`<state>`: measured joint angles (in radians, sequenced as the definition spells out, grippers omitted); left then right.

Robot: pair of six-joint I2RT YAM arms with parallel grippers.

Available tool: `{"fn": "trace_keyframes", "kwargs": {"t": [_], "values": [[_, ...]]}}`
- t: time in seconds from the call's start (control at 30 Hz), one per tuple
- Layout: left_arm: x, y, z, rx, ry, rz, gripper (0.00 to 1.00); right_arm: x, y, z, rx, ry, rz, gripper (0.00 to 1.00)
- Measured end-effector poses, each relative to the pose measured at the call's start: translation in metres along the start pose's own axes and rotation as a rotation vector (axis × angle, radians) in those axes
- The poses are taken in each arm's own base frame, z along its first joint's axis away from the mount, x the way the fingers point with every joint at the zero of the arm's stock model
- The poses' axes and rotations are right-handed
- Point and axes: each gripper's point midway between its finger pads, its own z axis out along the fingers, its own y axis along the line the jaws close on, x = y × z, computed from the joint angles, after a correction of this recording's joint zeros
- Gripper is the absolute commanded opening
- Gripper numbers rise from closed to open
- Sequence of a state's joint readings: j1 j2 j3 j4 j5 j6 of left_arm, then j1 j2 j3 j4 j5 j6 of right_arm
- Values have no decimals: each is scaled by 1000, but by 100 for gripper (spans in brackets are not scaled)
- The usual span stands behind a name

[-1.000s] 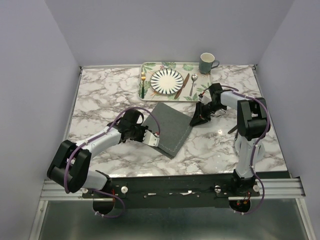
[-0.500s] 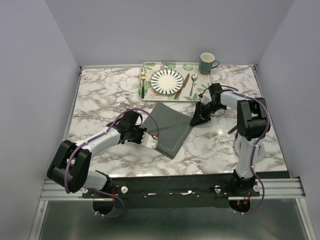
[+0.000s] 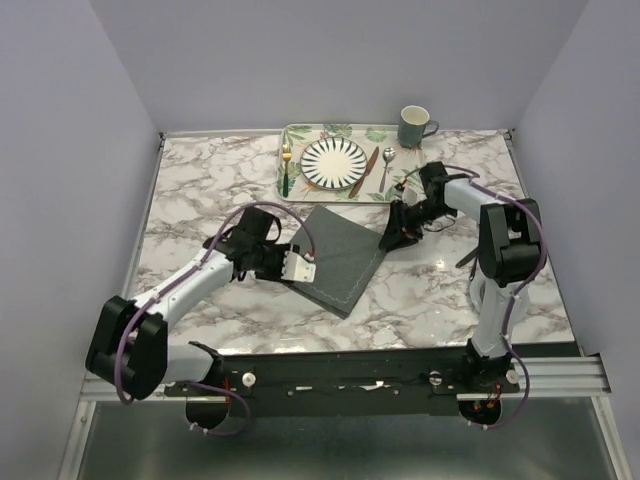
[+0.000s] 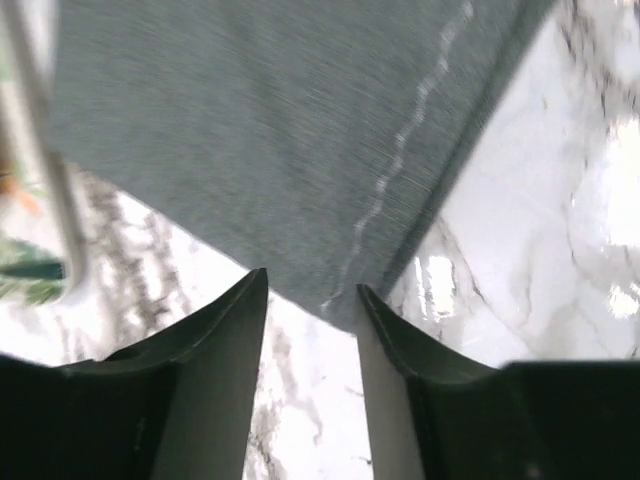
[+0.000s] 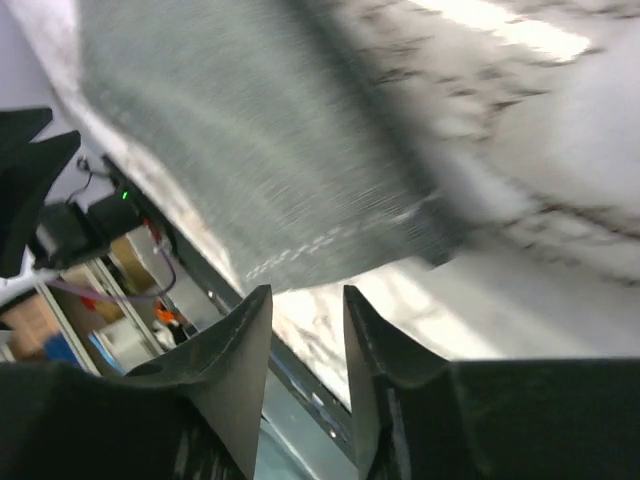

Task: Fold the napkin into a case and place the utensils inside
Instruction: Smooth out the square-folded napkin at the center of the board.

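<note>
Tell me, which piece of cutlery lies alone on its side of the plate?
The fork, gold with a dark green handle: alone left of the striped plate, while knife and spoon lie together on its right.

dark grey napkin [image 3: 338, 256], white-grey marbled table [image 3: 200, 195], black-and-white striped plate [image 3: 334, 161], leaf-print tray [image 3: 352, 131]

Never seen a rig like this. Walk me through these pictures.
Two robot arms are bolted at the near edge of a marble table. The wide picture looks down from above and behind them. The two close-ups come from wrist cameras, each showing its own dark fingers. Between the arms lies a dark grey cloth napkin. At the back, a leaf-patterned tray carries a striped plate, gold fork, brown knife and silver spoon; a grey-green mug stands by its corner. The left gripper and right gripper sit at opposite napkin corners, jaws apart, holding nothing.
</note>
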<state>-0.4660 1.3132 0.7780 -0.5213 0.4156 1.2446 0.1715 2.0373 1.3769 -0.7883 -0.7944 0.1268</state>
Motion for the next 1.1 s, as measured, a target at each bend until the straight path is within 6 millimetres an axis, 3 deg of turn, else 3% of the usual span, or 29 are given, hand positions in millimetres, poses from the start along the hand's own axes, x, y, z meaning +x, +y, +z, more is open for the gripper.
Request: {"fn": "trace_keyframes", "kwargs": {"t": [0.17,0.3,0.43,0.6,0.7,0.83,0.97,1.1], "values": [[-49,35,-47,-161,-145,-207,59,-16,50,-35,-89,-81,-171,55],[-61,51,-46,-171,-188,-438,49,-43,73,-45,-107,-140,-272,50],[-43,51,-10,-99,-107,-691,43,-57,64,-26,-83,-120,-288,46],[-13,21,17,-20,31,-864,40,-49,26,8,-4,-40,-252,44],[0,9,27,2,103,-919,39,-28,5,20,41,20,-223,42],[19,-4,41,40,195,-963,40,3,-8,28,45,84,-177,42],[20,12,51,42,212,-966,41,48,-10,27,42,146,-149,42],[19,33,60,38,204,-959,49,84,-5,27,26,205,-146,48]]}}
